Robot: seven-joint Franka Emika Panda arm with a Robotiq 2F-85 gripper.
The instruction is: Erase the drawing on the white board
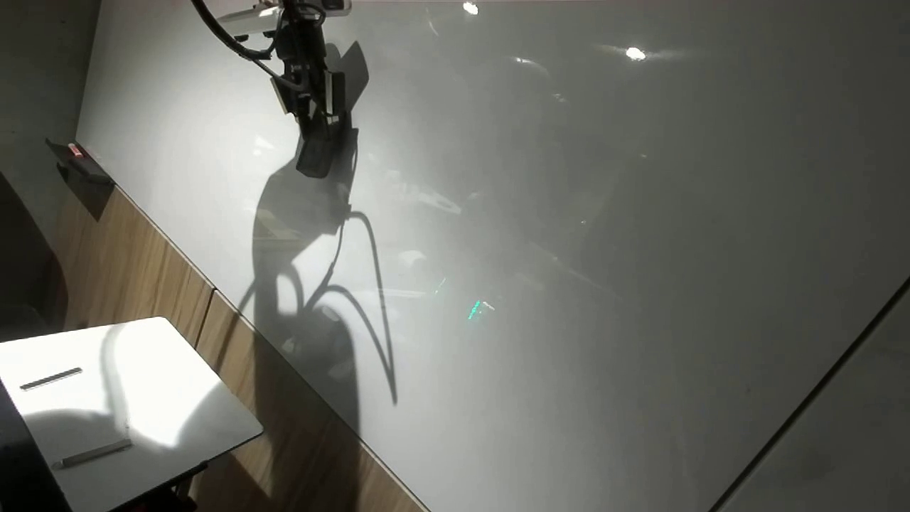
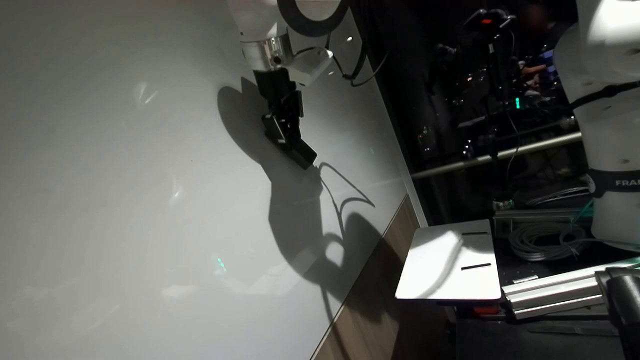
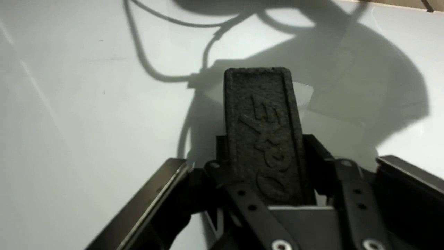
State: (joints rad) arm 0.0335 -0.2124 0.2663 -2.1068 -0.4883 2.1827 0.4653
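Note:
The white board (image 1: 569,213) fills most of both exterior views (image 2: 125,200) and lies behind the gripper in the wrist view (image 3: 69,121). My gripper (image 1: 320,121) is shut on a dark felt eraser (image 1: 316,158), which sticks out past the fingertips. In an exterior view the gripper (image 2: 287,132) and eraser (image 2: 304,154) are close to the board; I cannot tell whether the eraser touches it. In the wrist view the eraser (image 3: 262,107) sits between both fingers, embossed side showing. The smiley drawing does not show; it is hidden or out of view.
A small white table top (image 1: 178,412) with two dark strips stands beside the wood panel (image 1: 149,249) below the board. A dark ledge (image 1: 89,167) with a red item is at the board's edge. The robot's base (image 2: 615,210) and coiled cables (image 2: 540,242) are beyond the table.

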